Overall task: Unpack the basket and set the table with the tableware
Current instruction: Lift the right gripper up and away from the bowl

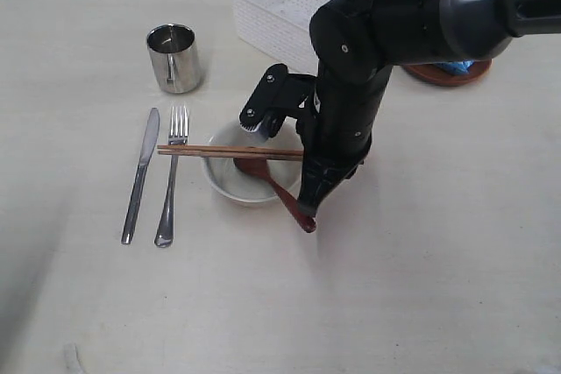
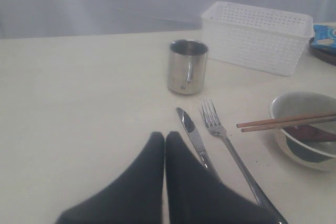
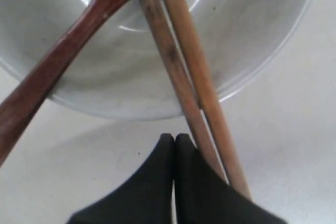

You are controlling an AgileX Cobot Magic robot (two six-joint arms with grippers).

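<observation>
Working from the left: your left end effector [image 2: 165, 140] is pinched closed and empty, facing the knife [image 2: 195, 141] and fork [image 2: 224, 139]. Lift the right end effector [image 3: 174, 139], likewise closed on nothing, straight up, sparing the chopsticks [image 3: 185, 72] beside its tips. On the table [image 1: 394, 286], the cup [image 1: 173, 57] looks empty, the bowl [image 1: 230, 188] holds the spoon [image 1: 263, 172], the basket [image 1: 272, 6] shows nothing inside, and the plate [image 1: 443, 74] carries a blue bag [image 1: 460, 66].

Pale cream table [image 1: 421, 286], steel cup [image 1: 173, 57], knife [image 1: 140, 177], fork [image 1: 171, 177], bowl [image 1: 216, 185], white basket [image 1: 263, 28], brown plate [image 1: 429, 74]
</observation>
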